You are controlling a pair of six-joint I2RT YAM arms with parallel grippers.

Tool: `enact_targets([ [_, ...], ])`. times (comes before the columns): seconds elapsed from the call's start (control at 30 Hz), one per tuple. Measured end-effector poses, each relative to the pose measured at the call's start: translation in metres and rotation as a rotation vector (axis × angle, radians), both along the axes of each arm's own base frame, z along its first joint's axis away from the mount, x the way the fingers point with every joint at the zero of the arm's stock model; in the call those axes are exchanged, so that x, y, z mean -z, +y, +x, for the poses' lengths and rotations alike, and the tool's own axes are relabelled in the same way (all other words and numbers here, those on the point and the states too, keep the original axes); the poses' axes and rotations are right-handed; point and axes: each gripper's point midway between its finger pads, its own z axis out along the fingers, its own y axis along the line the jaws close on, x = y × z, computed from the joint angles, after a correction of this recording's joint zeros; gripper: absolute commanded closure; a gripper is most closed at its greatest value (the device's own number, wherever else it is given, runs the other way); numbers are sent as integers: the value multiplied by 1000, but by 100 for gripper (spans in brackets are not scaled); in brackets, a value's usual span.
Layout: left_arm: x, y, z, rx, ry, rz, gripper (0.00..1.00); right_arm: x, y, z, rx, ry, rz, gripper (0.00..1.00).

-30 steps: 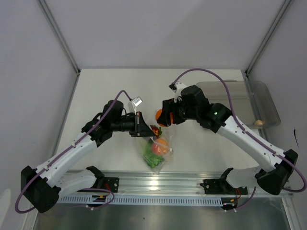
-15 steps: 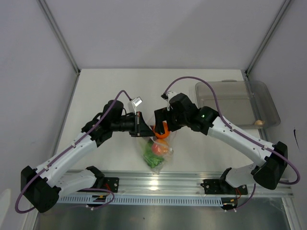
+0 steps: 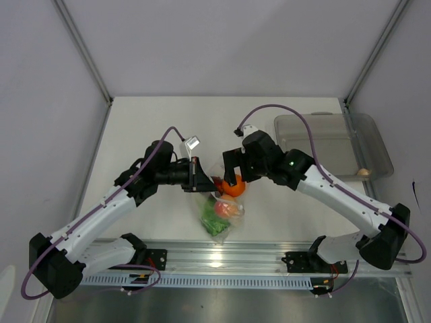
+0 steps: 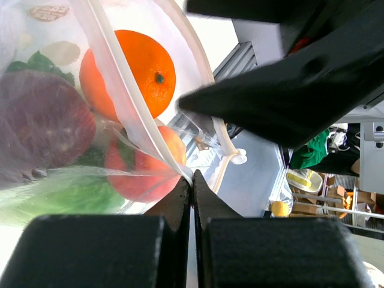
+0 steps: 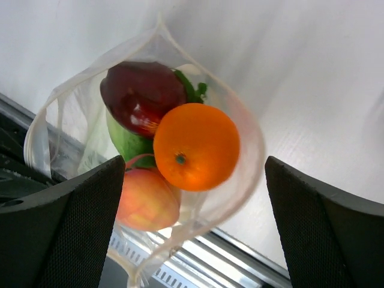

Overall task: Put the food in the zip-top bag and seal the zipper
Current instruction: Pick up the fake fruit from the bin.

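Observation:
The clear zip-top bag [image 3: 222, 212] hangs open near the table's front middle. My left gripper [image 4: 192, 183] is shut on the bag's rim at its zipper strip [image 4: 129, 102] and holds the mouth up. Inside lie an orange [image 5: 196, 147], a peach-coloured fruit [image 5: 147, 198], a dark red fruit [image 5: 141, 93] and green cabbage [image 5: 129, 144]. The orange [image 3: 234, 186] sits at the bag's mouth in the top view. My right gripper [image 5: 195, 234] is open and empty, just above the orange, its fingers apart on either side of the mouth.
A rigid clear plastic tray [image 3: 337, 138] stands at the back right, with a small beige piece [image 3: 363, 172] by its near right corner. The metal rail [image 3: 222, 252] runs along the table's front edge below the bag.
My right gripper carried the orange down to the bag's mouth and let it go. The orange now rests in the bag. The left arm has not moved.

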Motion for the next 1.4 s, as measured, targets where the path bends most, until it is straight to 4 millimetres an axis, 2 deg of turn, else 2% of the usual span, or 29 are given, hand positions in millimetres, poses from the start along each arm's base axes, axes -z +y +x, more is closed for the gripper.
enact_targets([
  [0.07,0,0,0,0,0,0,99,-8,-11,4,33,-23,5,1],
  [0.17,0,0,0,0,-1,-1,100,-29,-38,17,122,-74,34,1],
  [0.27,0,0,0,0,0,0,99,-47,-75,35,245,-117,65,1],
  [0.37,0,0,0,0,0,-1,100,-53,-115,53,383,-136,82,0],
  [0.47,-1,0,0,0,-3,-2,99,-40,-154,66,515,-112,69,1],
  [0.57,-2,0,-1,0,-6,-5,99,-15,-185,75,624,-54,32,1],
  [0.77,-4,1,-2,0,-13,-10,99,31,-217,85,756,52,-14,1],
  [1.1,-4,1,-2,1,-13,-9,99,85,-257,103,920,163,13,1],
  [1.4,-1,2,-3,4,-11,-10,99,114,-256,120,911,222,29,1],
])
